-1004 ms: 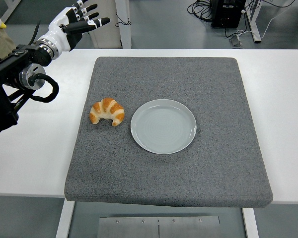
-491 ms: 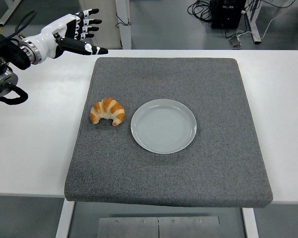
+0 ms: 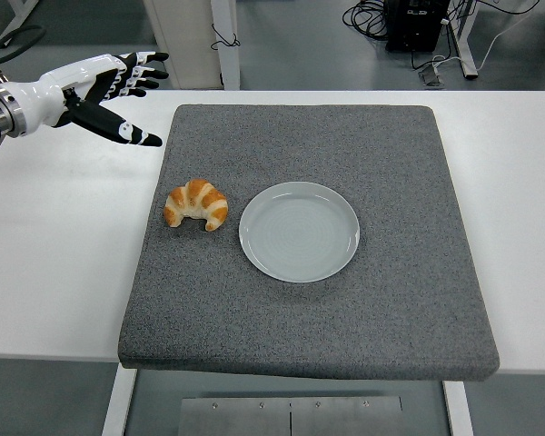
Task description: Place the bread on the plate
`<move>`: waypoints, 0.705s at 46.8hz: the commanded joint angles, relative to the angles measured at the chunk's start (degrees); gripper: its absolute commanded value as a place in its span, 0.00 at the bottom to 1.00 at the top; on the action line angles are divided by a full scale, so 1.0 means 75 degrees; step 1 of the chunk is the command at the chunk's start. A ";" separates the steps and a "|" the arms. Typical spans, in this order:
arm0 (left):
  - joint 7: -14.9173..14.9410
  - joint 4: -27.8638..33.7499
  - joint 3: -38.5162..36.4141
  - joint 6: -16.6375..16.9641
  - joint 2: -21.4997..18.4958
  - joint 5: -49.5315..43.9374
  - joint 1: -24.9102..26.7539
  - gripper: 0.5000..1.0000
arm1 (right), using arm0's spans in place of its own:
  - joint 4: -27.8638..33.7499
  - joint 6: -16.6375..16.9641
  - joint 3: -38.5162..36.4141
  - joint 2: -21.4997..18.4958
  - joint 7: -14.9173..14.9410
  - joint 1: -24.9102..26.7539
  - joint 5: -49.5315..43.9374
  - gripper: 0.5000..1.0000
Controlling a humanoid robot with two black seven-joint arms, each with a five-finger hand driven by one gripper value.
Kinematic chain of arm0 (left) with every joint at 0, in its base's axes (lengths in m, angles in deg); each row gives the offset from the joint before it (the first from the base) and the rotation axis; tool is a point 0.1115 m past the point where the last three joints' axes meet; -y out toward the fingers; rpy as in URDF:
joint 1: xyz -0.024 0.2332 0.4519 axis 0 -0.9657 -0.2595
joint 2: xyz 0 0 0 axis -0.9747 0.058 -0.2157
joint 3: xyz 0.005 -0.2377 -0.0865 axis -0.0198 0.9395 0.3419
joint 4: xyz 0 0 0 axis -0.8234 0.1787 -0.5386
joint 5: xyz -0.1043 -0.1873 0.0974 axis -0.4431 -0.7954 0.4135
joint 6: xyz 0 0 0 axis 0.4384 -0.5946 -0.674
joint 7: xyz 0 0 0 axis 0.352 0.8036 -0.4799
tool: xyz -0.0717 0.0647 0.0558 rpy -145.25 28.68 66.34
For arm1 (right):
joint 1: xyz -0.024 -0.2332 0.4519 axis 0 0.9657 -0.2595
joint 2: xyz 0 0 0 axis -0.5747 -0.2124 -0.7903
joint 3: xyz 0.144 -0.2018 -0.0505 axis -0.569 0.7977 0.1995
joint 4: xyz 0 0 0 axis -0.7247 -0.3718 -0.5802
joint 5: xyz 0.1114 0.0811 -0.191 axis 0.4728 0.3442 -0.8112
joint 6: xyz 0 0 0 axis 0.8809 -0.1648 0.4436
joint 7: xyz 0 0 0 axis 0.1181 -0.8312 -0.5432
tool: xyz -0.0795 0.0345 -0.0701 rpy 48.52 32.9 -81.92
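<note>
A golden croissant [image 3: 197,205] lies on the grey mat [image 3: 309,300], just left of an empty round grey plate [image 3: 299,231]. The two do not touch. My left hand [image 3: 118,95] is white with black fingertips. It hovers open at the upper left, fingers spread and thumb pointing down-right, above the white table just off the mat's far left corner. It is well behind and left of the croissant and holds nothing. The right arm is out of view.
The grey mat covers most of the white table [image 3: 64,245]. Beyond the far edge are table legs [image 3: 225,41] and black equipment with cables [image 3: 418,23] on the floor.
My left arm has drawn back toward the left edge. The hand has sunk lower and turned flatter, with fingers still spread. Croissant and plate have not moved.
</note>
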 commanded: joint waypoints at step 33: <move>-0.0179 0.0112 -0.0020 0.0360 0.0639 0.2606 -0.1035 0.94 | 0.0000 -0.0001 0.0001 0.0000 0.0003 0.0003 0.0000 1.00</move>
